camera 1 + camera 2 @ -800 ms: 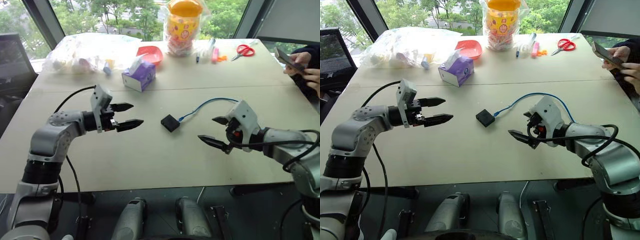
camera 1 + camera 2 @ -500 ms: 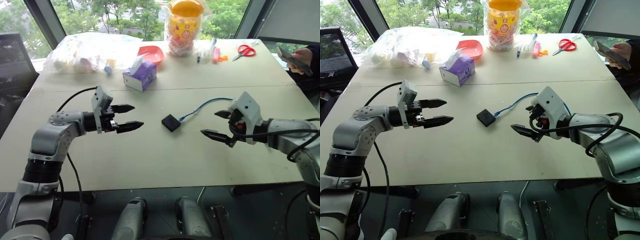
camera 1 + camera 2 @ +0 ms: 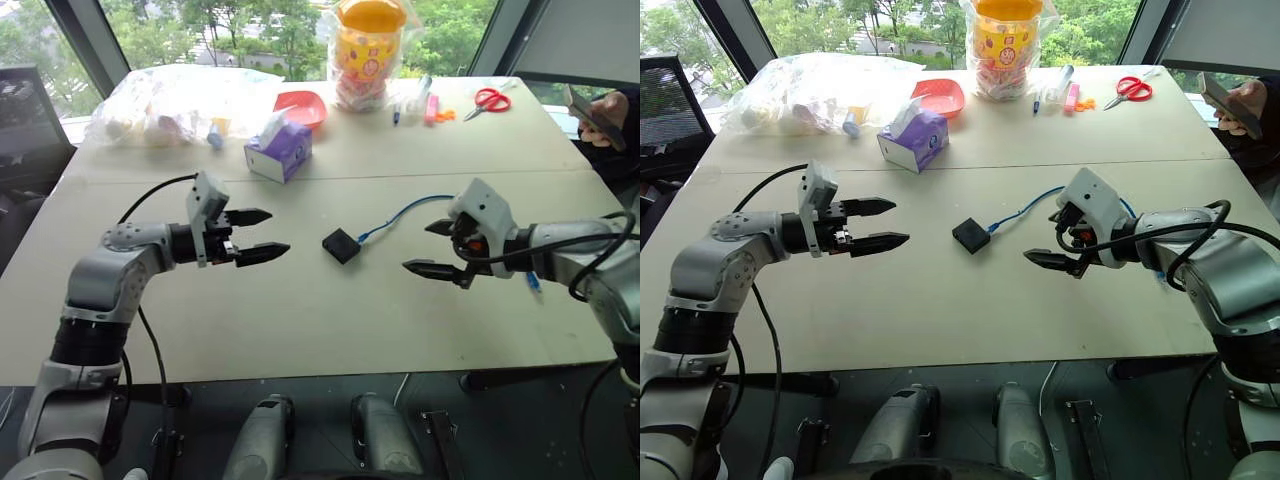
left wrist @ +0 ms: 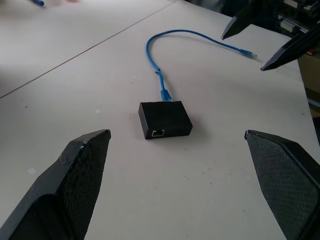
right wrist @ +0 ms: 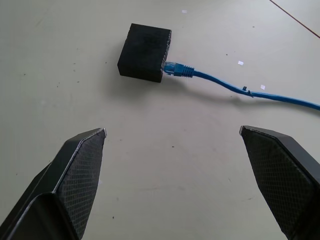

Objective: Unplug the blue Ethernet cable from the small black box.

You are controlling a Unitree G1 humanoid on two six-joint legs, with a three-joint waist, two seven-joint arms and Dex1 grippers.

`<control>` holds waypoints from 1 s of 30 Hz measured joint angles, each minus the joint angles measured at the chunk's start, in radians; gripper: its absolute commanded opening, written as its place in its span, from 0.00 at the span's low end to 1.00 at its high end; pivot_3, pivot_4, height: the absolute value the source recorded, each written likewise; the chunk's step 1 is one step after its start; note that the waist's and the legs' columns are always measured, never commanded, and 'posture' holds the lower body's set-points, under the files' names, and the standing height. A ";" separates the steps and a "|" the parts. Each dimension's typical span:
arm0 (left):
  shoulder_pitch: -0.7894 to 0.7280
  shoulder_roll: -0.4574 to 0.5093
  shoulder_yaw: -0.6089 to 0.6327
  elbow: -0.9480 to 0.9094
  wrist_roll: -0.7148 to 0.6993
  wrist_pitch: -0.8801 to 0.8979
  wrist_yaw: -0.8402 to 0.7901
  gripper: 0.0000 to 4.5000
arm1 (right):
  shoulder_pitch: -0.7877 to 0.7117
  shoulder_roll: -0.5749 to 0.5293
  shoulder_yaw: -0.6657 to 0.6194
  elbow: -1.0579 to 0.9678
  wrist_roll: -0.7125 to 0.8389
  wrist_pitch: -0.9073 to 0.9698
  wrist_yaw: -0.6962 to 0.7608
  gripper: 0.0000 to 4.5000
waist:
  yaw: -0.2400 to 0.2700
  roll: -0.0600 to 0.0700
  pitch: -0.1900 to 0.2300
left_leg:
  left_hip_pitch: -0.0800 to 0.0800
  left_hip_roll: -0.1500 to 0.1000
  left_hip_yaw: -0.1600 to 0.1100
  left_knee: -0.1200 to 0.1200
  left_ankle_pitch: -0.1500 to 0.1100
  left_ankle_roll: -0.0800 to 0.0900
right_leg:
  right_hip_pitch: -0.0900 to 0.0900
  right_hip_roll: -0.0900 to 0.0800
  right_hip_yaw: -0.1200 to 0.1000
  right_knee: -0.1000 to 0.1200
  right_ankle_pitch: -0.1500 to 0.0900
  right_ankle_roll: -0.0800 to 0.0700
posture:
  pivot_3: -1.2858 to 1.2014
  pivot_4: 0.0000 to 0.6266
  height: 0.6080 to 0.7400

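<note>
1. Dead centre on the tabletop (image 3: 300,330) sits the small black box (image 3: 341,245), with the blue Ethernet cable (image 3: 405,212) plugged into its side and curving off toward 2 o'clock.
2. Left claw (image 3: 257,234) hangs at the box's 9 o'clock, spread wide, holding nothing. Right claw (image 3: 428,247) is at 3 o'clock, also wide and empty, just beside the cable's curve.
3. Nothing's touching the box or plug yet, so the unplug looks not started.
4. Risk imo: the box looks light. If the right claw pulls the cable without the left pinning the box, the whole thing probably just slides.
5. Grabbing the cord instead of the plug likely won't release the latch either.
</note>
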 measured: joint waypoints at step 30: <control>0.131 0.033 0.067 -0.190 -0.024 0.038 0.111 1.00 | -0.756 0.637 0.445 1.543 -0.721 -0.932 0.419 0.61 | -0.036 -0.001 0.001 | 0.009 -0.001 0.001 -0.002 0.003 -0.005 | -0.002 0.004 0.005 0.014 0.007 0.007 | 0.52 0.24 1.00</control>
